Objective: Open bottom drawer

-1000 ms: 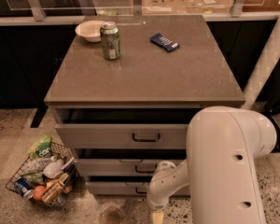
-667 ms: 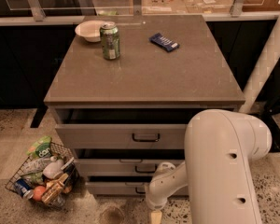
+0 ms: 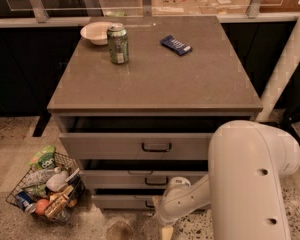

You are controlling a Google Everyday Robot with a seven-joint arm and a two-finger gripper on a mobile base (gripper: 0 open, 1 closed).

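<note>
Camera view: a grey three-drawer desk [image 3: 155, 79] seen from above. The bottom drawer [image 3: 121, 201], the narrowest-looking front, sits lowest, just above the speckled floor. A white robot arm [image 3: 250, 184] partly hides its dark handle. The end effector [image 3: 164, 228] hangs low by that handle. It is spread open. A green can [image 3: 118, 44] stands on the desk.

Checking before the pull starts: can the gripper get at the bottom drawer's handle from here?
Probably yes. The gripper hangs low, just in front of the narrow grey bottom drawer, close to its small dark bar handle. Nothing stands between them.
</note>
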